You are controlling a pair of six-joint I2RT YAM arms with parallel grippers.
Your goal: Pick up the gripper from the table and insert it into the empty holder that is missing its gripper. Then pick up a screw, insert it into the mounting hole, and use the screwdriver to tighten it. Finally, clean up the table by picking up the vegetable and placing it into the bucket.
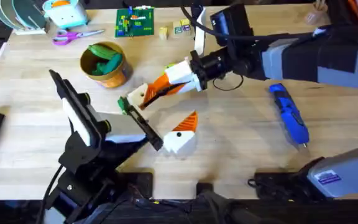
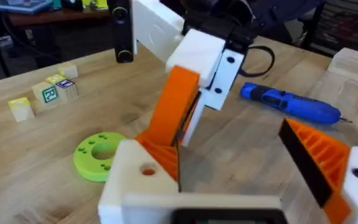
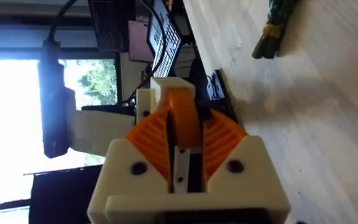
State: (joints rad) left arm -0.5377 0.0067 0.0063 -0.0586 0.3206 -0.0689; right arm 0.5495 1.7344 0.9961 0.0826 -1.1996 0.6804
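Step in hand: seating the gripper (image 2: pixel 178 106) into the holder (image 2: pixel 143 169); whether it's already in, I can't judge.

- right gripper (image 1: pixel 168 82) is pinching the orange tip between its ribbed pads (image 3: pixel 219 140), over mid-table.
- The holder is the white finger block of the left gripper (image 1: pixel 163 109), whose two fingers are spread wide. Its other finger already carries an orange tip (image 2: pixel 319 158).
- Tip location: lower end at the holder (can't tell whether it's just touching or already inside). The upper part is buried in the right arm's fingers.
- Tip orientation: in the left wrist view the long axis stands steep, leaning away from the holder toward the top. From overhead it runs diagonally from the right gripper toward the holder, lower end leading.

Next move, my read: hold it steady at the holder's seat, keeping it square so the hole in the block (image 2: pixel 147 169) lines up for the screw. The left arm should stay put, since any twist will likely jam the wedge.

The screwdriver (image 1: pixel 289 114) lies flat on the table well right of the work, untouched. Its long axis runs far-to-near, bit toward the near edge. The bucket (image 1: pixel 106 64) sits far-left of the work with green stuff inside.
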